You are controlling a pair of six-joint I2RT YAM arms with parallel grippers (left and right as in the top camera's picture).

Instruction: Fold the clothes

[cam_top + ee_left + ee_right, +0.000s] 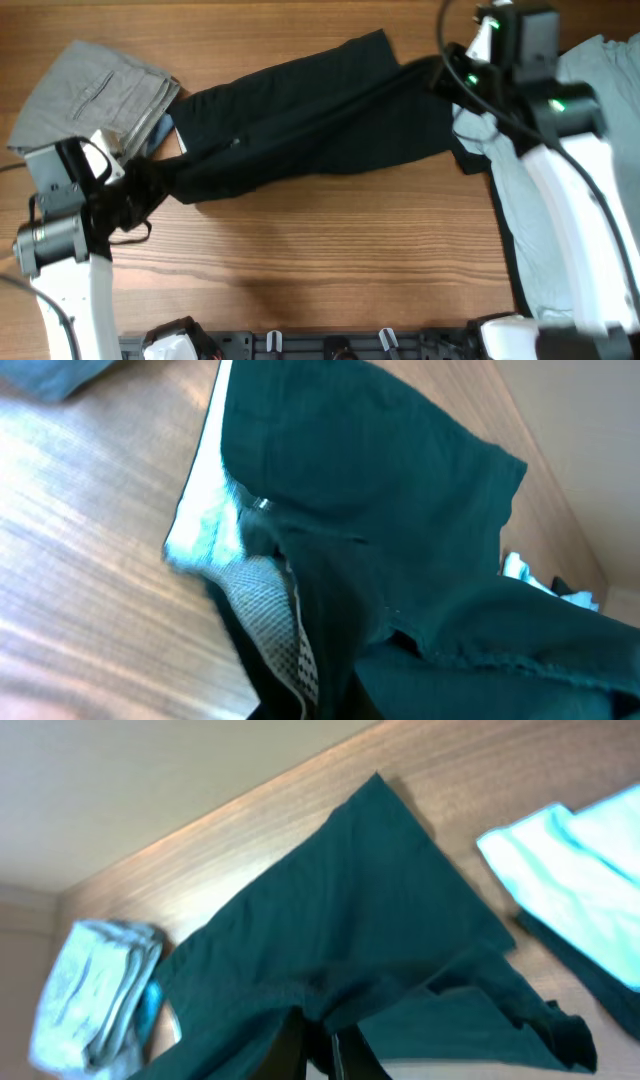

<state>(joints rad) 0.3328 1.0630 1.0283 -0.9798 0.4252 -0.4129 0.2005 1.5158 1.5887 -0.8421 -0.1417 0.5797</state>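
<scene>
Left gripper (140, 186), lower left, and right gripper (446, 72), upper right, each clench an end of the black cloth (310, 125). Soft and matte, it stretches in a wrinkled diagonal band.

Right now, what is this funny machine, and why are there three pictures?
It is a robot with two white arms at a wooden table. Each arm ends in a claw. One picture looks down from above; the other two come from small cameras on the wrists. From above, the left claw and the right claw each pinch one end of a long soft black cloth, stretched between them. Folded grey trousers lie at the far left, and a light blue T-shirt lies partly under the right arm. The cloth looks greenish in the wrist pictures.
</scene>
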